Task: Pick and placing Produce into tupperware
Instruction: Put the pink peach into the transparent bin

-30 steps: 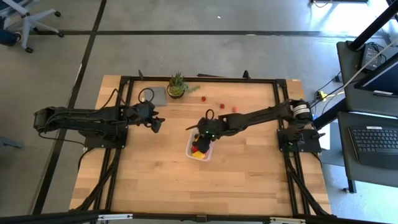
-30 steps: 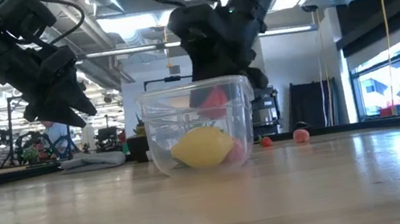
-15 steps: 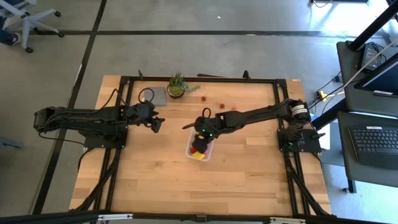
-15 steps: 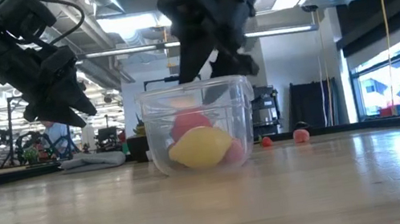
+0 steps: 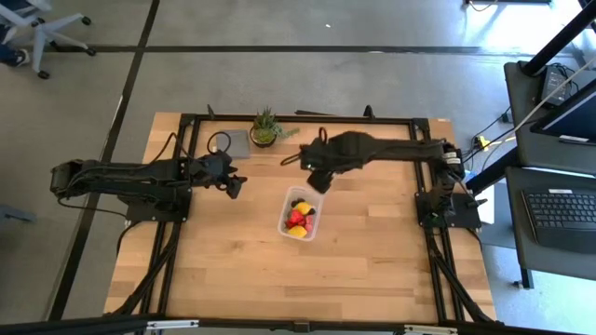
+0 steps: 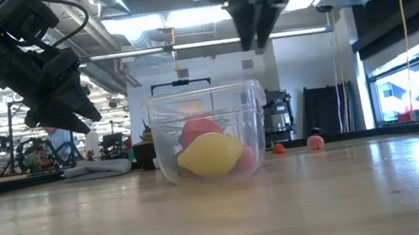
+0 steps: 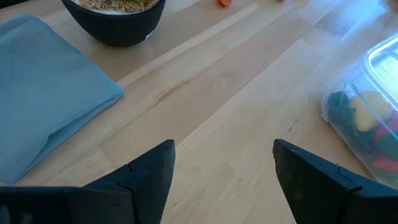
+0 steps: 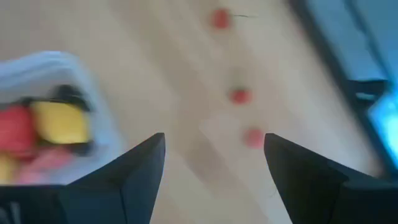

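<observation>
Fingers [image 8: 211, 180] of the right arm, now released, have lifted clear of the tupperware [image 5: 300, 213]; left fingers [image 7: 224, 180] stay parted.

We see the tupperware [image 5: 300, 214], a small clear lidless tub, upright near the middle of the table. Inside lie a yellow lemon piece [image 6: 211, 154], red pieces [image 5: 297, 219] and dark ones. Three loose red pieces [image 8: 239, 96] lie toward the table's far edge.

no words to read, no labels, no brand names, no numbers, no signs in any view
</observation>
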